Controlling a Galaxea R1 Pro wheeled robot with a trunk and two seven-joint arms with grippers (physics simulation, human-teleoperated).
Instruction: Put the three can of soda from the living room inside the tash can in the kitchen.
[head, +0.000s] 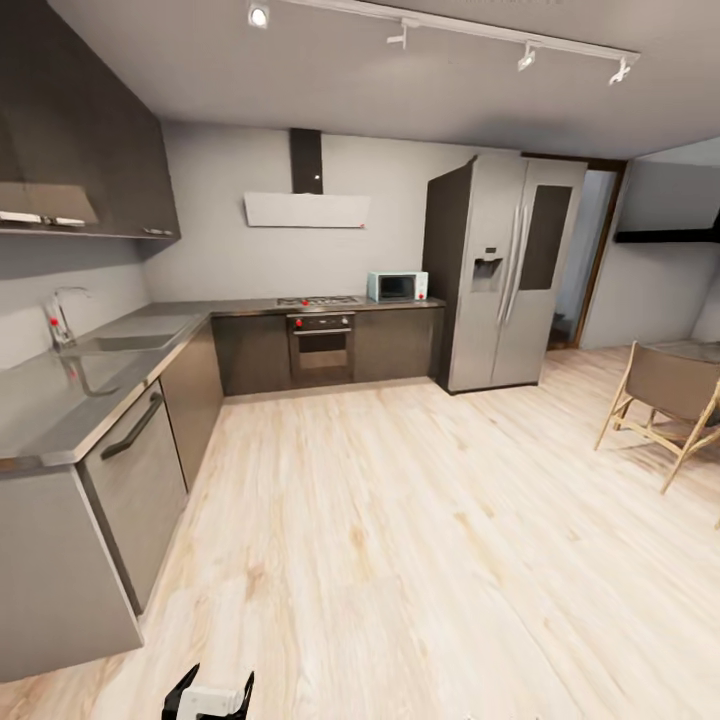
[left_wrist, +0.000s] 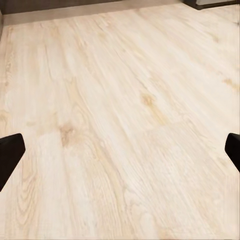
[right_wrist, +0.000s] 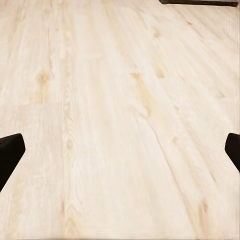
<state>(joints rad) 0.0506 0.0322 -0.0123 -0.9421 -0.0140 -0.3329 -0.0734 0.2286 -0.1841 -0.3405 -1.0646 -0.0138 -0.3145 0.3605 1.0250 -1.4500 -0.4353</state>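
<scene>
Facing the grey-cabinet kitchen (head: 250, 350), steel tabletop with sink (head: 70, 390) ahead-left of left end effector (left_wrist: 120, 150). Both spread wide, empty over light wood floor (head: 420, 520); right end effector (right_wrist: 120, 150) likewise.

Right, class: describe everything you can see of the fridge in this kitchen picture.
The fridge is a tall, silver-grey, side-by-side unit that looks like brushed steel. It has two long vertical handles at the centre seam, a dark dispenser recess in its left door and a dark panel in its right door. Both doors are shut. It stands upright on the pale wood floor, against the back wall, touching the end of the dark counter that carries a small microwave.
</scene>
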